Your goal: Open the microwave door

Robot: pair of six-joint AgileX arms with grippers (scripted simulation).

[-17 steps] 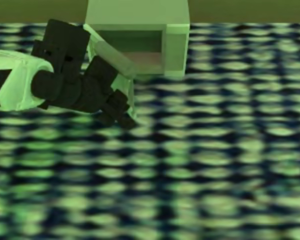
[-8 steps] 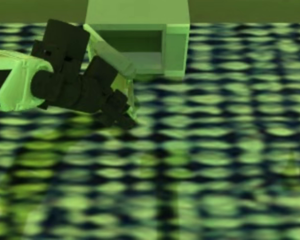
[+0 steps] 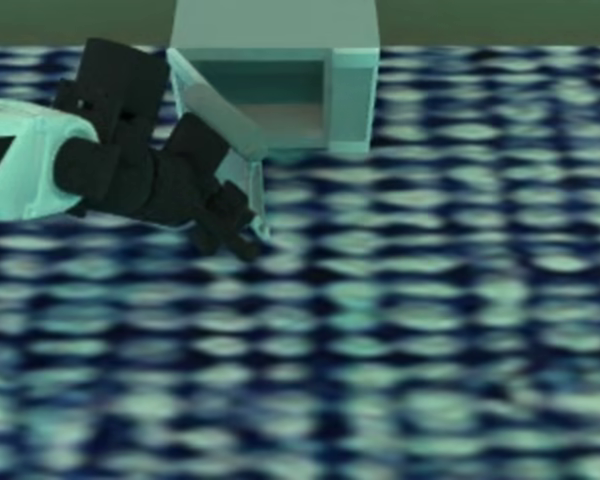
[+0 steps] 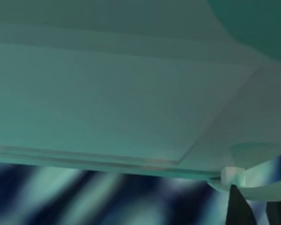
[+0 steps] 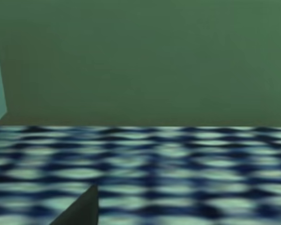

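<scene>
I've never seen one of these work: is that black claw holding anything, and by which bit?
The left gripper is at the free edge of the microwave door, by its handle. Whether its fingers actually clasp the handle cannot be told.

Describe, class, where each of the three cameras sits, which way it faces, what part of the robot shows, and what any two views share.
Top view: above the table, looking down on the microwave, its open microwave door and the left gripper.
Left wrist view: on the left arm, close against the door panel; dark fingertips show.
Right wrist view: on the parked right arm, facing the back wall; a dark finger shows.
Shared: the door appears in the top and left wrist views.
</scene>
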